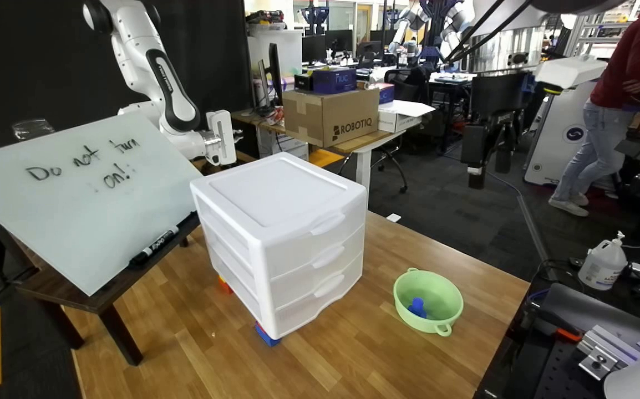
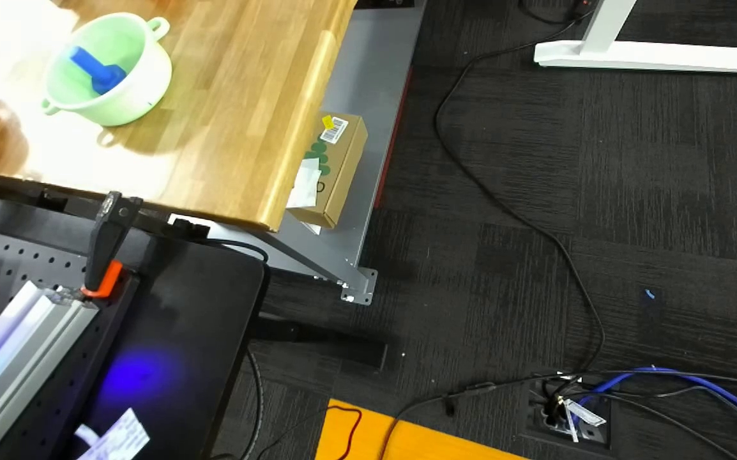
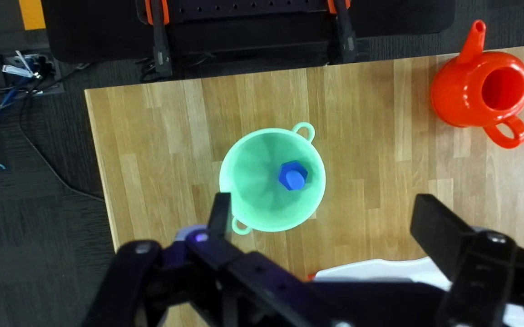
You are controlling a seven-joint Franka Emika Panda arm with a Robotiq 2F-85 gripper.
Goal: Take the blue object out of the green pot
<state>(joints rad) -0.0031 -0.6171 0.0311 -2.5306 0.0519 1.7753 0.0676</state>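
The green pot (image 1: 443, 302) stands on the wooden table with two small loop handles; it also shows in the other views (image 2: 138, 105) (image 3: 262, 200). The blue object (image 1: 417, 306) lies inside it. It looks bolt-like, with a hexagonal base and a round shaft, and leans against the pot's wall in an exterior view (image 2: 101, 71). In the wrist view the blue object (image 3: 294, 176) is off-centre in the pot. My gripper (image 1: 489, 170) is open and empty, high above the table. In the wrist view its fingers (image 3: 323, 196) are wide apart, with the pot between them, nearer the left fingertip.
A white drawer unit (image 1: 298, 244) stands on the table beside the pot, with coloured blocks under it. A red teapot (image 3: 466, 91) stands near the table edge. A whiteboard (image 1: 76, 194) leans on a small stand. Black clamps (image 2: 110, 236) sit on the black side table.
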